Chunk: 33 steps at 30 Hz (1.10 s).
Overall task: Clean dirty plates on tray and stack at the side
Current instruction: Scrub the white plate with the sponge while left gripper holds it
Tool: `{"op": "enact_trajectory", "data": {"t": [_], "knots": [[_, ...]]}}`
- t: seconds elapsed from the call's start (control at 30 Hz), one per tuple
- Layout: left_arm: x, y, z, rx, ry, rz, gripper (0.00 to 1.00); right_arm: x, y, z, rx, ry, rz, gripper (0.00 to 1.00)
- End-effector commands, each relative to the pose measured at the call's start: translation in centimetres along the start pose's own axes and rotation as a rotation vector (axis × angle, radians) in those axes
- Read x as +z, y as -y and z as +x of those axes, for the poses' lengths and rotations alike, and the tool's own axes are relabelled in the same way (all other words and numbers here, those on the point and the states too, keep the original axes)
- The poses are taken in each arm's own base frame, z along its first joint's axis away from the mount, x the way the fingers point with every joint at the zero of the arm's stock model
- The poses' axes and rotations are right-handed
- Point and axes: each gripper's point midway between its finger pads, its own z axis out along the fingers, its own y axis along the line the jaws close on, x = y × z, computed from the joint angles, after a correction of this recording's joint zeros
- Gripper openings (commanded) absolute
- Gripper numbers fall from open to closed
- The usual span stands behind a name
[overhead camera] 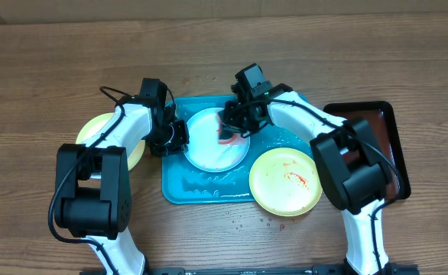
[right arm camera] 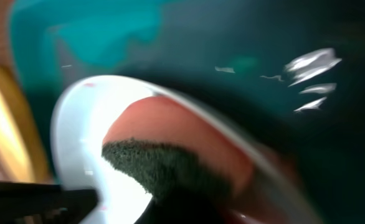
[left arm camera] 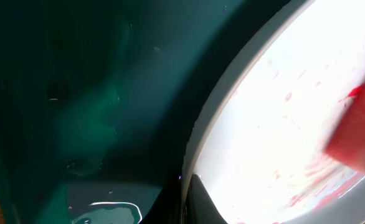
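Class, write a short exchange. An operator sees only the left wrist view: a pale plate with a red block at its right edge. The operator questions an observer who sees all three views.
Operator: What is that red block on the plate?
Observer: It is a sponge, red with a dark scouring face. The right gripper holds it against the light blue plate.
Operator: Are there other plates near?
Observer: Yes, two. A smeared yellow-green plate overhangs the lower right corner of the turquoise tray. A second yellow-green plate lies on the table left of the tray, partly under the left arm.
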Motion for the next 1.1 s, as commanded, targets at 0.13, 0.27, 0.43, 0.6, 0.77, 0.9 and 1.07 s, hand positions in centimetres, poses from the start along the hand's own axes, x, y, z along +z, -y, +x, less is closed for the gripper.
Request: {"op": "enact_trajectory", "data": {"t": [0.13, 0.27, 0.43, 0.6, 0.77, 0.9, 1.07], "knots": [[2.2, -1.0, 1.8, 0.004, -0.081, -0.02, 0.04, 4.7, -1.6, 6.7, -0.039, -0.217, -0.027, 0.04], [2.2, -1.0, 1.7, 0.004, -0.077, -0.02, 0.04, 3.9, -0.9, 8.2, -0.067, -0.286, 0.036, 0.04], [2.2, -1.1, 1.6, 0.003, -0.074, -0.021, 0.04, -0.1, 3.8, 6.9, -0.064, -0.252, 0.357, 0.04], [2.2, -1.5, 1.5, 0.005, -0.067, -0.048, 0.04, -4.0, 7.7, 3.9, -0.114, -0.116, 0.68, 0.04], [2.2, -1.5, 1.5, 0.004, -0.068, -0.048, 0.04, -3.3, 8.6, 0.9, -0.152, 0.012, 0.739, 0.04], [2.2, -1.5, 1.5, 0.006, -0.067, -0.047, 0.04, -0.5, 7.2, -1.0, -0.165, 0.079, 0.622, 0.04], [2.2, -1.5, 1.5, 0.011, -0.067, -0.047, 0.04, 3.7, 1.4, -1.2, -0.197, 0.049, 0.267, 0.04]]}}
